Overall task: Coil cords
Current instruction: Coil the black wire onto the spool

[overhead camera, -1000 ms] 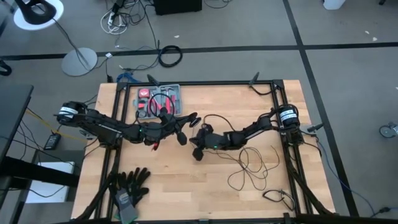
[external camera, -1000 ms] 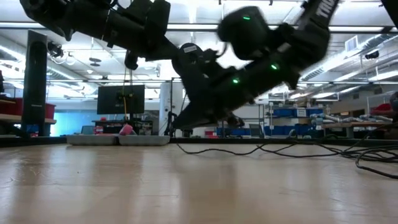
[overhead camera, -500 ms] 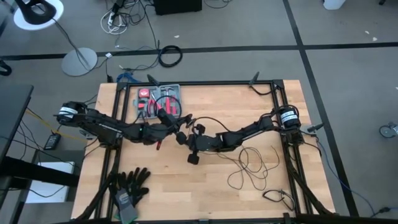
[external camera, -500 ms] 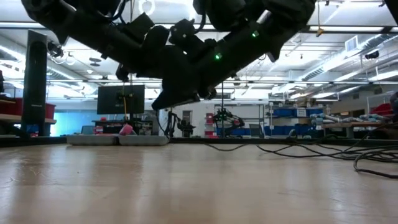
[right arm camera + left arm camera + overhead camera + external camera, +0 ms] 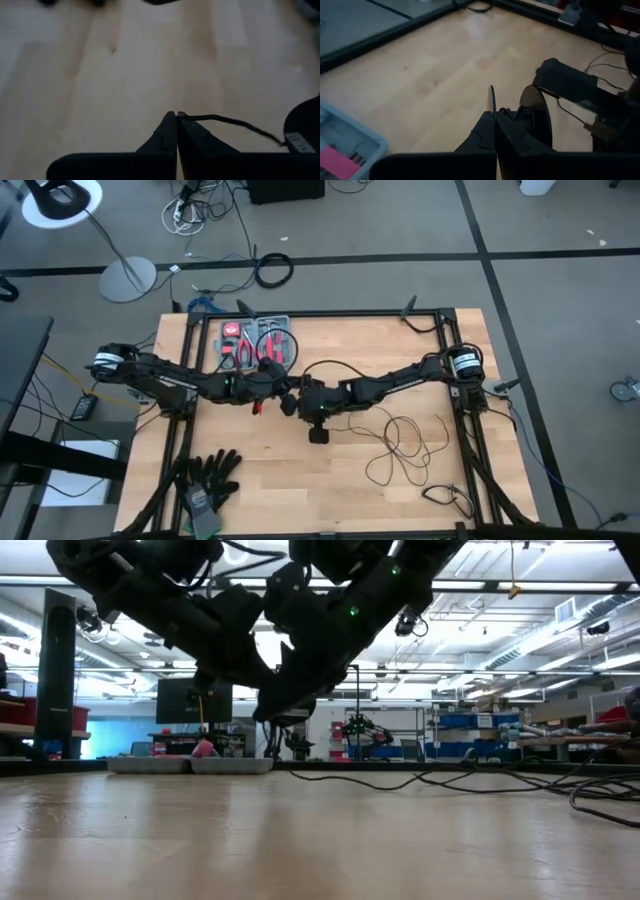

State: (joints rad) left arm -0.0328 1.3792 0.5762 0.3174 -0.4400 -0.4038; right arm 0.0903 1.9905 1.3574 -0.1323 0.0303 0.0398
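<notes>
The cord is a thin black wire. Its loose loops (image 5: 400, 445) lie on the table's right half, and one strand runs along the wood toward the grippers. A round black puck (image 5: 538, 116) hangs close beside my left gripper's tips. My left gripper (image 5: 283, 398) and my right gripper (image 5: 299, 402) meet tip to tip above the table's middle, both shut, clear of the wood in the low view (image 5: 284, 716). The wire leaves my right gripper's tips in the right wrist view (image 5: 176, 116). My left gripper is shut with a thin black sliver (image 5: 491, 98) standing out between its fingertips. Whether this is the wire or the puck's edge I cannot tell. The puck hangs beside the tips, clear of the table. My right gripper pinches the wire (image 5: 186, 117) between its two fingertips. The wire runs off sideways from the tips toward a dark round shape (image 5: 304, 126), lifted clear of the wood.
A grey tray (image 5: 282, 326) with red tools stands at the far left, behind the left arm. Black gloves (image 5: 207, 480) lie at the near left corner. A separate black looped item lies near the near right edge. Black frame rails (image 5: 350, 313) border the table.
My right gripper has shifted a little and risen slightly beside my left gripper, carrying the wire. My left gripper has come down lower.
</notes>
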